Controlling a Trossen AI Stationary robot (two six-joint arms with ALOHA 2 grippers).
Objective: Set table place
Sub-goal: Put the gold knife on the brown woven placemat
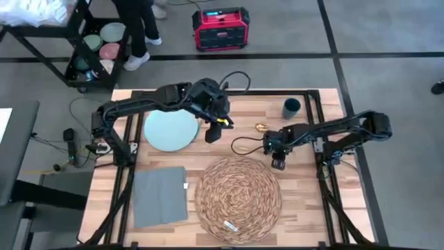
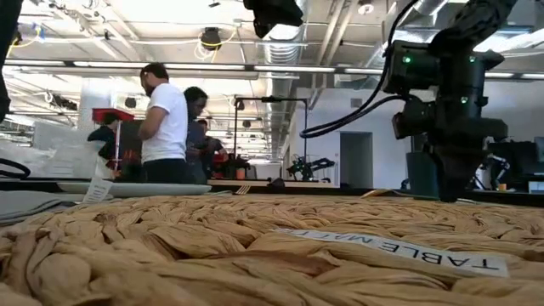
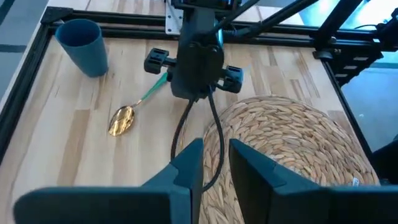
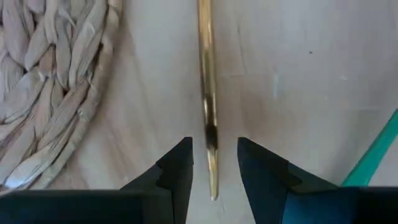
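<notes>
Right pincer [image 4: 212, 168] just beyond the wicker placemat [image 1: 238, 198] – fingers parted, astride a thin gold utensil handle [image 4: 207, 87] on the tabletop [image 1: 305, 194], left pincer [image 1: 214, 132] slightly open, empty, beside the pale-blue plate [image 1: 170, 130]

The left dark six-joint arm reaches from its base inward across the worktop, elbow bent, its two-finger end effector [image 1: 214, 131] raised and angled downward. Its two dark fingers [image 3: 188, 167] stand slightly parted with a narrow gap between them, nothing held. The right dark six-joint arm stretches in from the opposite side, wrist turned down, its end effector [image 1: 277, 163] low over the worktop. Its fingers [image 4: 177, 168] are spread apart, pointing straight down.
</notes>
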